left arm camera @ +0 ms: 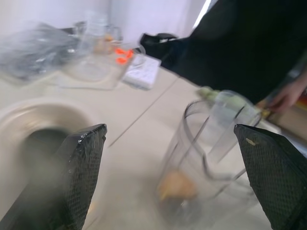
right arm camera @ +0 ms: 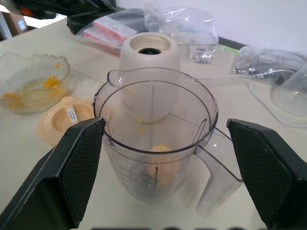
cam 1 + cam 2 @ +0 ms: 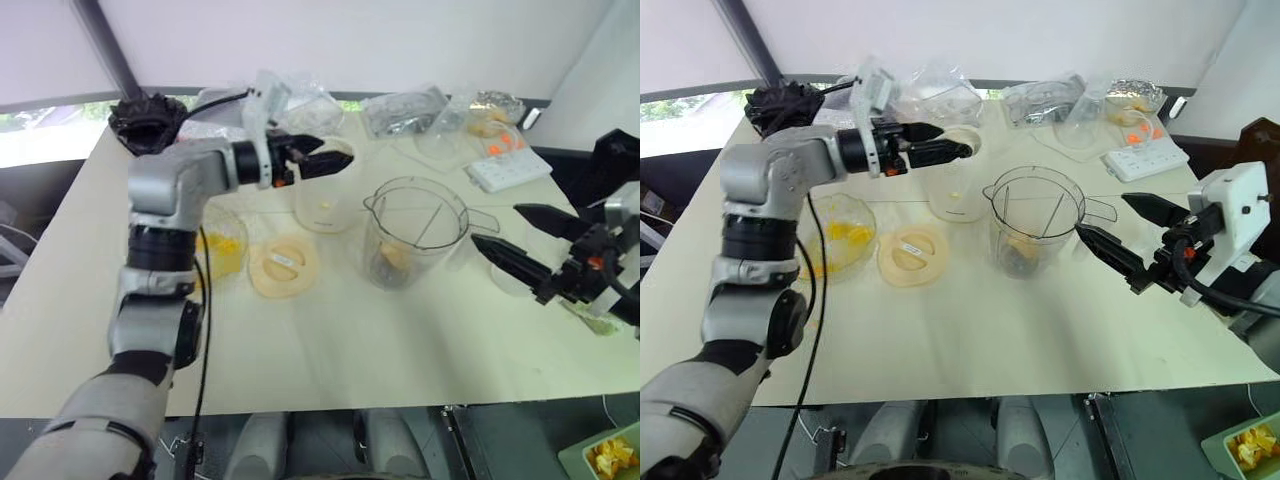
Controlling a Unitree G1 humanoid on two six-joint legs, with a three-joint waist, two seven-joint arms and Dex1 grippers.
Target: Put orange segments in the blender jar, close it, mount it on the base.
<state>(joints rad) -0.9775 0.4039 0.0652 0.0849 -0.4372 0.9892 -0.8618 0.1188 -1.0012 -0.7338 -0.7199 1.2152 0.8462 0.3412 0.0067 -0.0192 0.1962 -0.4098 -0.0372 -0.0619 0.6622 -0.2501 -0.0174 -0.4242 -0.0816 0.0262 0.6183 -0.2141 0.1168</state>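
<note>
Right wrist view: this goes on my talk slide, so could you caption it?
Open right gripper frames the lidless blender jar holding orange segments, base behind.

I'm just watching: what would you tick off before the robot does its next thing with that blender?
1. Orange segments in the blender jar: ok, at least one lies at the bottom.
2. More segments left in the glass bowl: ok, some remain.
3. Lid on the jar: not ok, it lies on the table beside the bowl.
4. Jar on the base: not ok, it stands in front of it.
5. Left gripper empty: ok, open above the base.
6. Right gripper empty: ok, open by the jar's handle.
</note>
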